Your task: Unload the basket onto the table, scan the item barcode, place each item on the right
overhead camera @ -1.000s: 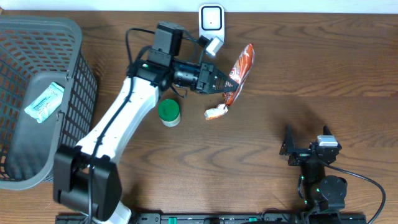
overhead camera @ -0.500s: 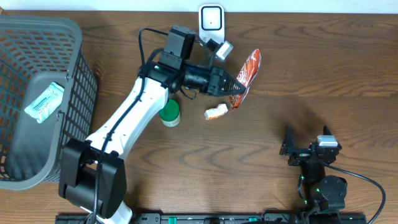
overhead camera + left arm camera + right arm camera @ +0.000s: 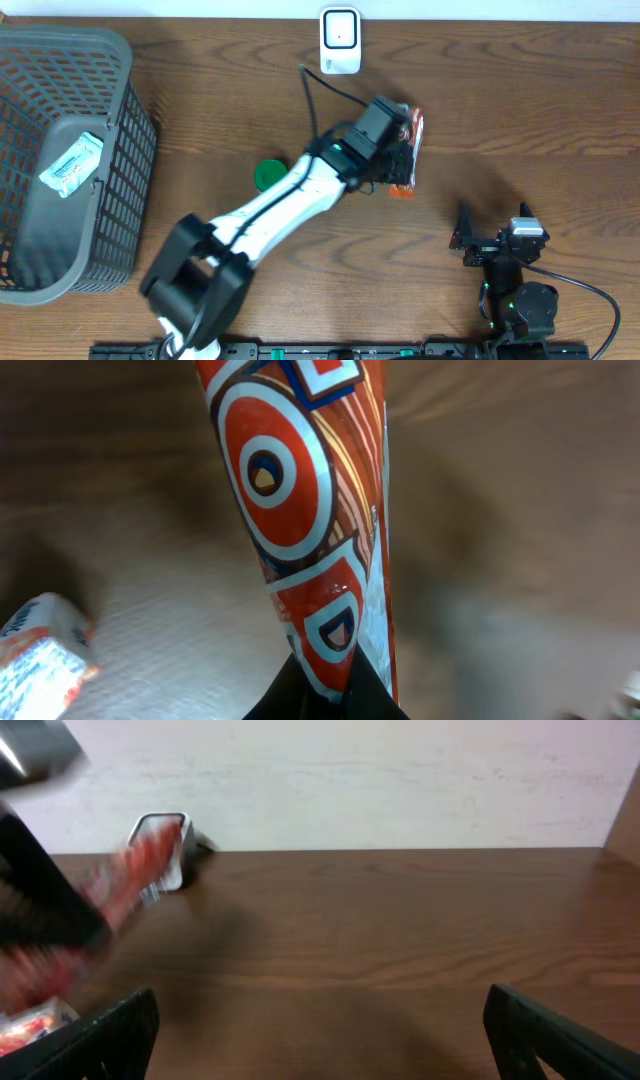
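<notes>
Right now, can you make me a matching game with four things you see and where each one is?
Things:
1. red snack packet
2. white scanner
3. pale blue pouch
4. green tub

Places:
A. inside the grey basket
B. on the table, by the left arm
C. at the table's far edge
D. gripped in the left tool

Pairs: 1-D, 2-C, 3-A, 4-B

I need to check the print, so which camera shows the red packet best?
Left wrist: the packet runs down the middle of the frame, print clear. Overhead shows only an edge of it; right wrist, a red blur.
</notes>
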`<state>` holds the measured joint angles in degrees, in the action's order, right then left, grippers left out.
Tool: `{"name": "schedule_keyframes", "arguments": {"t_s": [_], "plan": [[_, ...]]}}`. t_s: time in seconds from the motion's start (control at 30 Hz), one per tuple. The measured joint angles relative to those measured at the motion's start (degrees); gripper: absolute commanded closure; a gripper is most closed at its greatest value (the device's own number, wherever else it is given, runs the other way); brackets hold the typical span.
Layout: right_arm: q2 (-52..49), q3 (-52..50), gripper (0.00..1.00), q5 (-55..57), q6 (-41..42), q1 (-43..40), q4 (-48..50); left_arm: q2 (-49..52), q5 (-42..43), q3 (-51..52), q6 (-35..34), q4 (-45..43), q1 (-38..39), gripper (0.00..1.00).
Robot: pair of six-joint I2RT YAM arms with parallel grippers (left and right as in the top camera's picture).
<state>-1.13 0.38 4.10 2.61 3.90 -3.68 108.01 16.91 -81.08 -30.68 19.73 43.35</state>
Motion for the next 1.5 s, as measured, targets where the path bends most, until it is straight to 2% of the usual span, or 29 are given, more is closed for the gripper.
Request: {"name": "schedule_keyframes", "arguments": {"t_s": [0.1,0.27,0.3,0.43,0.5,0.63,0.77,0.83,0.9,1.0,1.17,1.33,1.5], "plan": [[0.0,0.0,0.01,0.0,0.0,0.0,0.0,4.94,-5.66,0.0,-0.63,0.02,1.18,0.93],[0.0,0.0,0.01,0.02,0.0,0.0,0.0,11.74,-10.08,0.07,-0.87,0.79,0.81,0.91],[0.0,0.0,0.01,0.02,0.0,0.0,0.0,12.24,-10.38,0.11,-0.87,0.9,0.79,0.83],[0.0,0.0,0.01,0.0,0.0,0.0,0.0,11.89,-11.34,0.11,-1.22,0.76,0.92,0.37],[0.0,0.0,0.01,0.02,0.0,0.0,0.0,11.17,-11.5,0.11,-0.57,1.07,0.92,0.23],[0.0,0.0,0.01,0.0,0.0,0.0,0.0,5.6,-11.78,0.11,1.4,2.8,0.9,0.16],[0.0,0.0,0.01,0.02,0.0,0.0,0.0,-6.51,-11.78,0.11,5.03,7.26,0.44,0.15],[0.0,0.0,0.01,0.0,0.0,0.0,0.0,-12.22,-12.11,0.09,6.32,9.05,-0.52,0.11],[0.0,0.0,0.01,0.0,0.0,0.0,0.0,-20.15,-13.31,0.09,7.87,11.69,-3.43,0.1],[0.0,0.0,0.01,0.0,0.0,0.0,0.02,-29.79,-16.0,0.04,9.03,13.92,-11.67,0.09],[0.0,0.0,0.01,-0.02,0.0,-0.02,0.02,-40.98,-18.93,-0.04,9.92,14.56,-31.21,0.08],[0.0,0.0,0.01,0.0,0.0,0.0,0.0,-42.6,-20.0,-0.07,9.09,15.96,-49.4,0.04],[0.0,0.0,0.01,0.0,0.0,0.0,0.0,-37.0,-20.26,-0.04,3.39,19.1,-63.3,0.02]]}}
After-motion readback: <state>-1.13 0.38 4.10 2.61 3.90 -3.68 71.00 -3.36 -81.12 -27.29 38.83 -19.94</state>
